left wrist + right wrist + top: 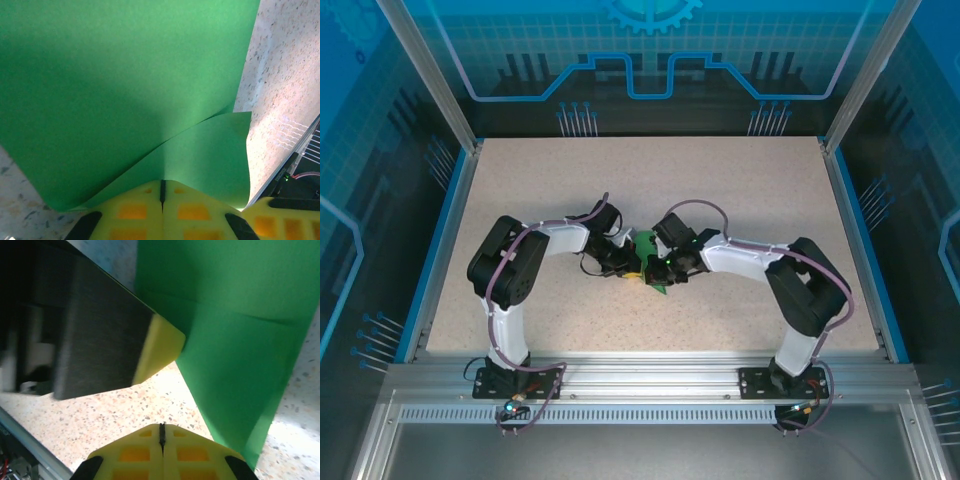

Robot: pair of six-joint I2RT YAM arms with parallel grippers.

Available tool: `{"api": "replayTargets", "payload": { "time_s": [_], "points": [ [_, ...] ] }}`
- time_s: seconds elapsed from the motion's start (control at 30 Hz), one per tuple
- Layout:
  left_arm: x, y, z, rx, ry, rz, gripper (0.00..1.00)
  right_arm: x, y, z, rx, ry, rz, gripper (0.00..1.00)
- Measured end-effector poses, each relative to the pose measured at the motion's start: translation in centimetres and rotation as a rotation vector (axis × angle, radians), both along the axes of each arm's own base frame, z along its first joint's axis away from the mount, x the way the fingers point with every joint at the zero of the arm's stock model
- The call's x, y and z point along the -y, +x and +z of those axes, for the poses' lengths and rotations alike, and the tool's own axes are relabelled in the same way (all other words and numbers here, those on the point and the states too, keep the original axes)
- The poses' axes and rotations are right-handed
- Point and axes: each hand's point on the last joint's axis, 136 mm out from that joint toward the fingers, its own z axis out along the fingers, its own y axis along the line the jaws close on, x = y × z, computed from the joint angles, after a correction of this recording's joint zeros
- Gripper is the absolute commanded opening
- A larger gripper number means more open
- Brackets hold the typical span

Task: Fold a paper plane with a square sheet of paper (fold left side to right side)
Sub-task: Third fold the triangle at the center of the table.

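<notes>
The square sheet of paper is bright green and stands lifted and bent between the two arms at the table's middle. My left gripper is shut on the sheet's edge, and the paper fans out from its tips in two layers with a crease. In the right wrist view the left gripper's yellow fingers meet the paper at its left edge. My right gripper is shut with nothing in it, over bare table just left of the sheet's lower corner.
Speckled beige table with blue side rails and a metal frame along the near edge. The two wrists crowd close together at the centre. The right gripper's yellow fingers show low on the right in the left wrist view.
</notes>
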Motion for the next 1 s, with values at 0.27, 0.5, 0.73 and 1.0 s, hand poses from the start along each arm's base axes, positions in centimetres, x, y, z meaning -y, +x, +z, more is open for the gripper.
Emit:
{"api": "replayTargets", "payload": {
  "time_s": [0.27, 0.5, 0.73, 1.0],
  "points": [
    [0.0, 0.0, 0.0, 0.0, 0.0, 0.0, 0.0, -0.1, 0.7, -0.3, 0.001, -0.022, -0.032, 0.0],
    [0.0, 0.0, 0.0, -0.001, 0.001, 0.0, 0.0, 0.4, 0.5, -1.3, -0.032, -0.067, -0.052, 0.0],
    [0.0, 0.0, 0.0, 0.0, 0.001, 0.0, 0.0, 0.7, 0.2, -1.6, -0.058, -0.092, -0.062, 0.0],
    [0.0, 0.0, 0.0, 0.001, 0.003, 0.001, 0.0, 1.3, -0.2, -1.8, -0.081, -0.115, -0.07, 0.0]
  ]
}}
